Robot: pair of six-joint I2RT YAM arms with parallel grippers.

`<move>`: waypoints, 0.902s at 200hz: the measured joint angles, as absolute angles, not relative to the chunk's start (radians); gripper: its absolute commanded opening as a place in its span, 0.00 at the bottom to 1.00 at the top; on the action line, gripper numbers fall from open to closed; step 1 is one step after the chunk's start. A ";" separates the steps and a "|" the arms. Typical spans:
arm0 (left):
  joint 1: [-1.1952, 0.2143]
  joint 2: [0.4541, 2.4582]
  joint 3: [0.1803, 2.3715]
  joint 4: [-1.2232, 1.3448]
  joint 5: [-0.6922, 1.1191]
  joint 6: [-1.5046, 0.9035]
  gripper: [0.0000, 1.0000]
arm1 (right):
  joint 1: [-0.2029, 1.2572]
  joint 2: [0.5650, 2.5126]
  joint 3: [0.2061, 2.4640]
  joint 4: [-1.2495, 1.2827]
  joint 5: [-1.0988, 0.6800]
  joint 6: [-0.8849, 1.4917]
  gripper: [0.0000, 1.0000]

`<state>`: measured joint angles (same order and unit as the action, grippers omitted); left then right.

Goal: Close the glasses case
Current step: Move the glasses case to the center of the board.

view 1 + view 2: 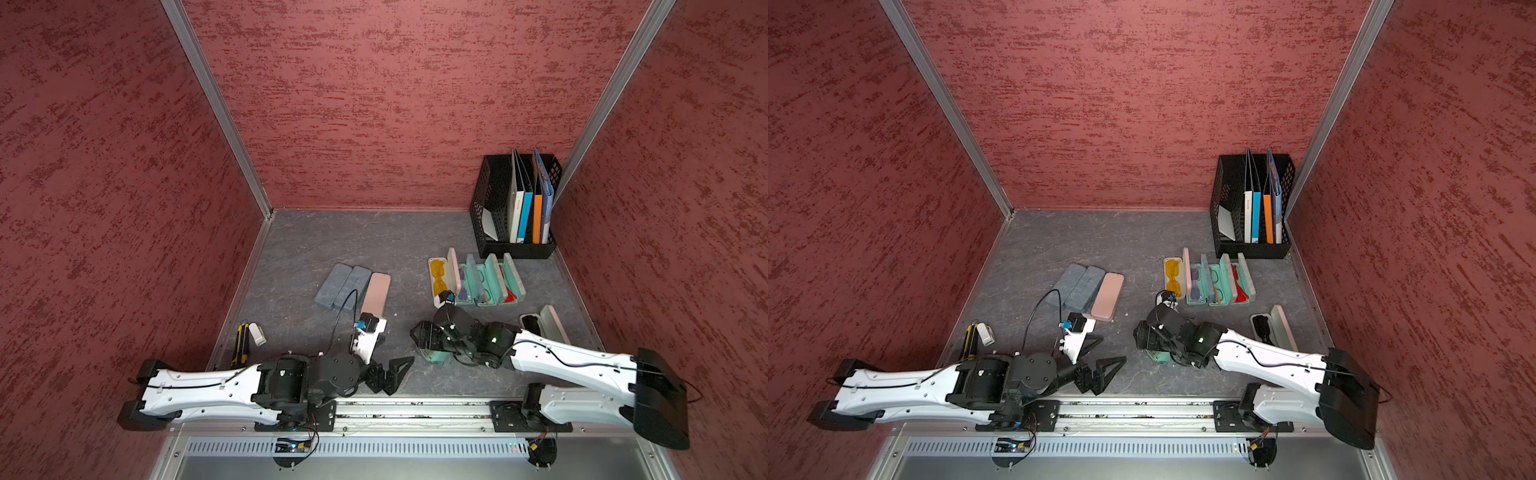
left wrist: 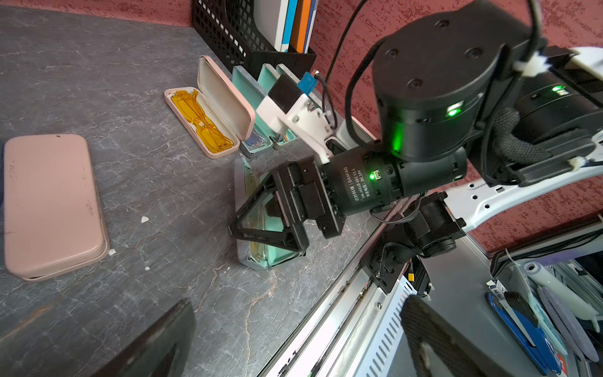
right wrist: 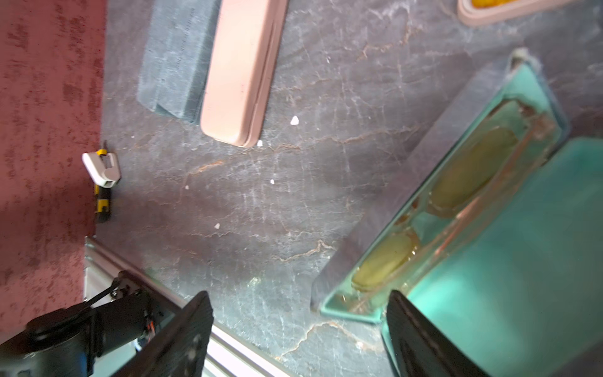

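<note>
A black rack (image 1: 492, 195) holds upright folders (image 1: 537, 216).

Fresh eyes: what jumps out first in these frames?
The right gripper, jaws wide, hangs over an open teal-lined case holding tinted glasses, near the front rail. Behind it, a row of open cases shows bright yellow glasses and red glasses in front of the black file rack. Three closed cases lie side by side centre-left.

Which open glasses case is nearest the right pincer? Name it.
The grey case with teal lining holding yellowish glasses, lying alone right at the right pincer; the other open cases lie farther off.
</note>
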<state>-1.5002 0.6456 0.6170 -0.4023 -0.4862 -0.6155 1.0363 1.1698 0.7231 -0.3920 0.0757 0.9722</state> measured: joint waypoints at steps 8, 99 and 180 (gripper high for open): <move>-1.501 0.638 0.619 -0.402 -0.496 -0.619 1.00 | 1.035 1.145 0.728 -0.403 0.076 0.960 0.86; -1.491 0.717 0.628 -0.395 -0.545 -0.681 1.00 | 0.998 0.964 0.779 -0.550 0.073 0.852 0.88; -1.140 1.122 0.800 -0.370 -0.194 -0.608 0.93 | 0.915 0.703 0.645 -0.701 0.062 0.839 0.86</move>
